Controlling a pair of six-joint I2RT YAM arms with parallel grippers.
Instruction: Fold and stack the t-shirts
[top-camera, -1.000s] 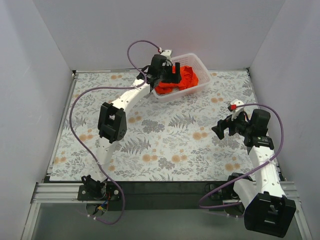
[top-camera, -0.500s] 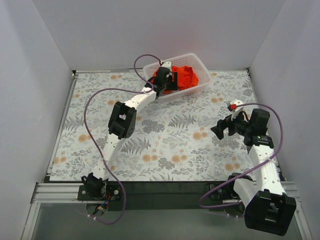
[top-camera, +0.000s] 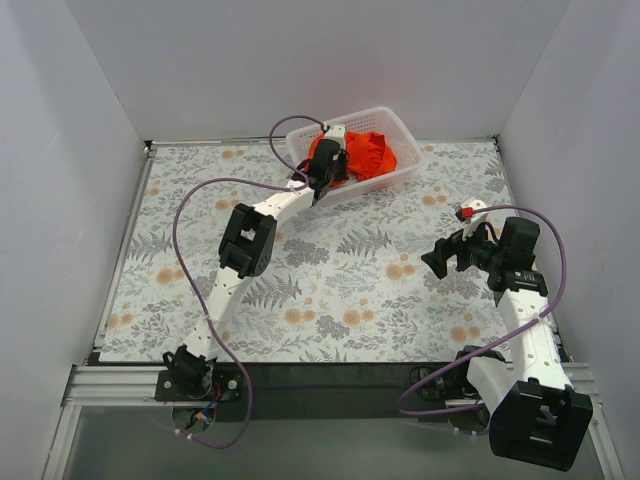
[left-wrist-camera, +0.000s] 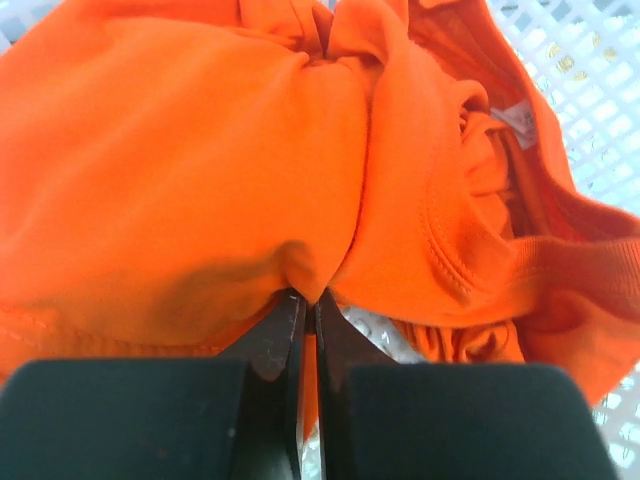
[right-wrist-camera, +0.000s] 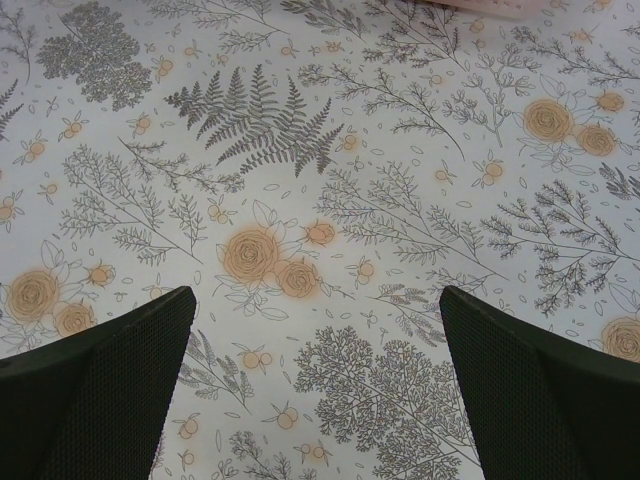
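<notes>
A bright orange-red t-shirt lies crumpled in the white mesh basket (top-camera: 405, 131) at the back of the table. My left gripper (top-camera: 326, 168) reaches into the basket's left part. In the left wrist view the orange cloth (left-wrist-camera: 200, 170) fills the frame, and the left gripper (left-wrist-camera: 308, 296) is shut on a pinched fold of the t-shirt. A collar with a white label (left-wrist-camera: 515, 118) shows to the right. My right gripper (top-camera: 436, 258) hangs open over the table's right side, nothing between its fingers (right-wrist-camera: 110, 370).
A floral-patterned cloth (top-camera: 340, 280) covers the table; the right wrist view shows only this pattern (right-wrist-camera: 320, 230). White walls close in the back and both sides. The basket's mesh wall (left-wrist-camera: 600, 70) stands just right of the cloth.
My left gripper went deeper into the basket and shut on the orange cloth. The left arm stretched further down. The right arm has stayed still.
</notes>
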